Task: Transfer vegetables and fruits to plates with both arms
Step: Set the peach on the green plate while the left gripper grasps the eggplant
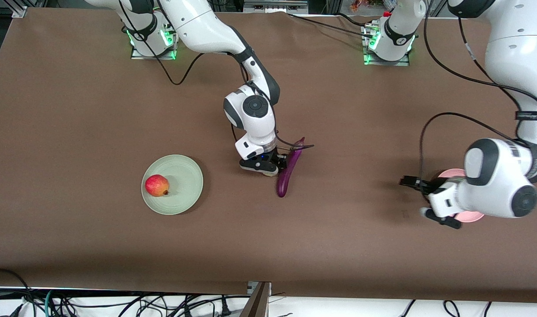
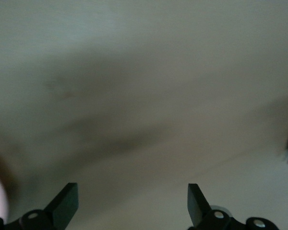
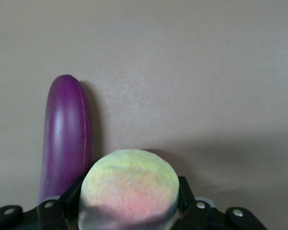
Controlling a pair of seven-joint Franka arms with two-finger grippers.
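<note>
We note the peach-like fruit (image 3: 128, 189): round, pale yellow-green with a pink blush, matte. It sits between the fingers of the right gripper (image 1: 265, 169), which has closed on it low at the table's middle. The glossy purple eggplant (image 1: 288, 171) lies just beside it. The red fruit (image 1: 157, 185) rests on the mint green plate (image 1: 187, 176). The left gripper (image 2: 132, 201) stands wide and holds nothing, by the pink plate (image 1: 470, 216).

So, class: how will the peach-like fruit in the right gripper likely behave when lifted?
The peach-like fruit is round, so it would probably roll if released on the table. Its smooth curved skin may slip between the right gripper fingers.
</note>
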